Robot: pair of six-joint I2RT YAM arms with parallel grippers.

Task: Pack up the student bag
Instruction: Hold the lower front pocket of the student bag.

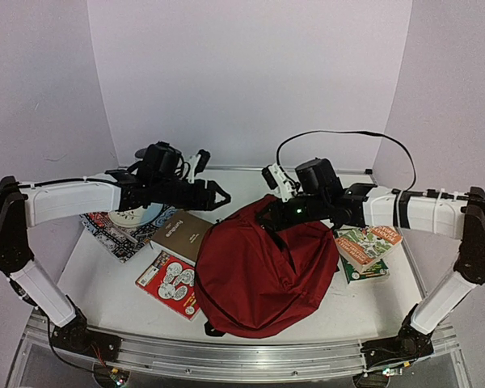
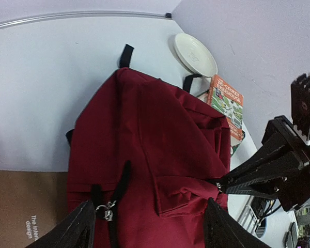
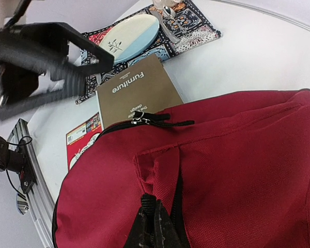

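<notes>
Student bag (image 1: 259, 271): dark red, black-strapped, lying slumped on the tabletop (image 1: 105, 283) directly under both pincers; interior not showing.
Right pincer (image 3: 152, 227): fingers pressed together, pinching a fold of the bag's top fabric.
Left pincer (image 2: 150, 230): fingers spread, hovering over the bag.
Brown book (image 3: 139, 90): reading "Furniture" and "design", lying just beyond the right pincer and touching the bag.
Red illustrated book (image 1: 168, 283): lying beside it.
Blue-and-white plate (image 3: 129, 37): sitting on a patterned mat (image 3: 196, 31), behind the left pincer.
Orange-green book (image 2: 226, 106): title illegible, lying ahead of the left pincer, near a white plate (image 2: 195, 54).
</notes>
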